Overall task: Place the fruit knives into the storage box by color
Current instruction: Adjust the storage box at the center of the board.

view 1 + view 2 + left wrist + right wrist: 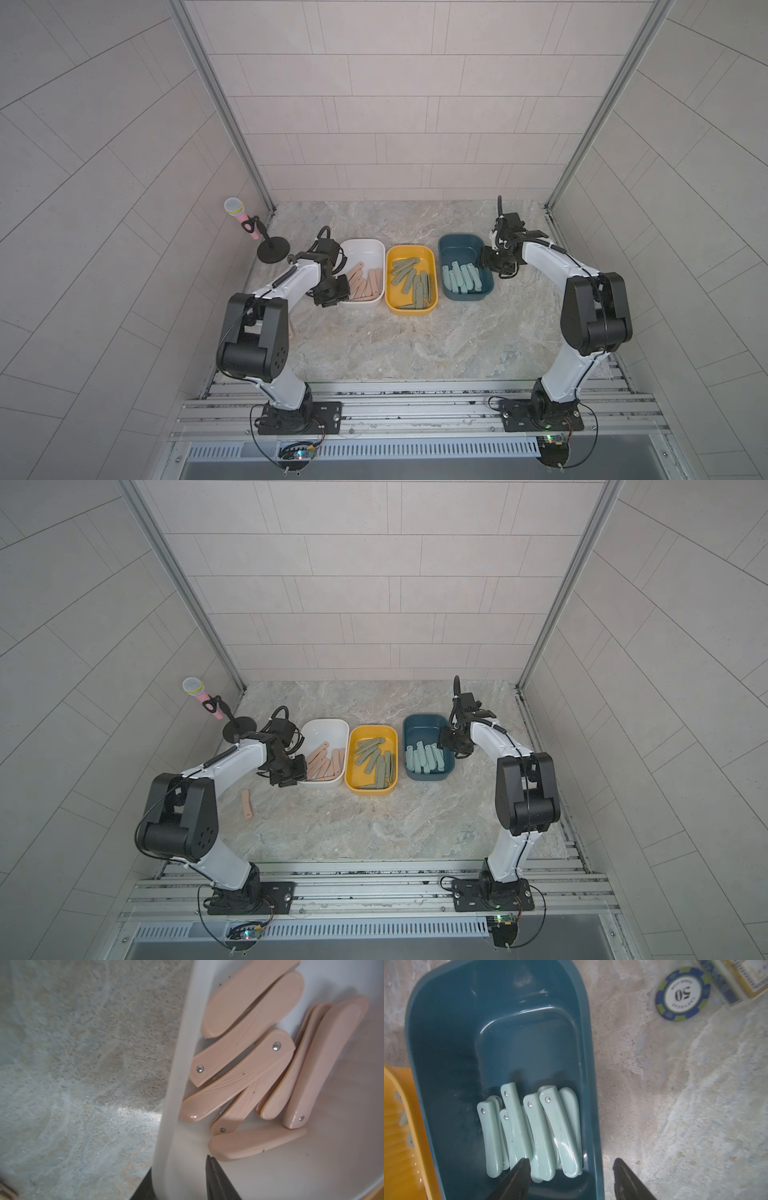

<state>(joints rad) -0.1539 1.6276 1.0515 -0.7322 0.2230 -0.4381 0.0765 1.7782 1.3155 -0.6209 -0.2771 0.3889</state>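
The right gripper [571, 1159] stands open astride the wall of the blue box [446, 1043], above teal knives [517, 1126]. The left gripper [178, 1165], also open, straddles the rim of the white box [176, 1064] beside pink knives [249, 1074].

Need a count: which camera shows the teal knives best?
Right wrist view: the teal knives sit close up, rivets and overlaps clear, inside the blue box. Both top views show them small, details lost. The left wrist view shows none.

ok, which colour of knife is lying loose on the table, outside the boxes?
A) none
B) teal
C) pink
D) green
C: a lone pink knife lies on the table, well apart from the white box.
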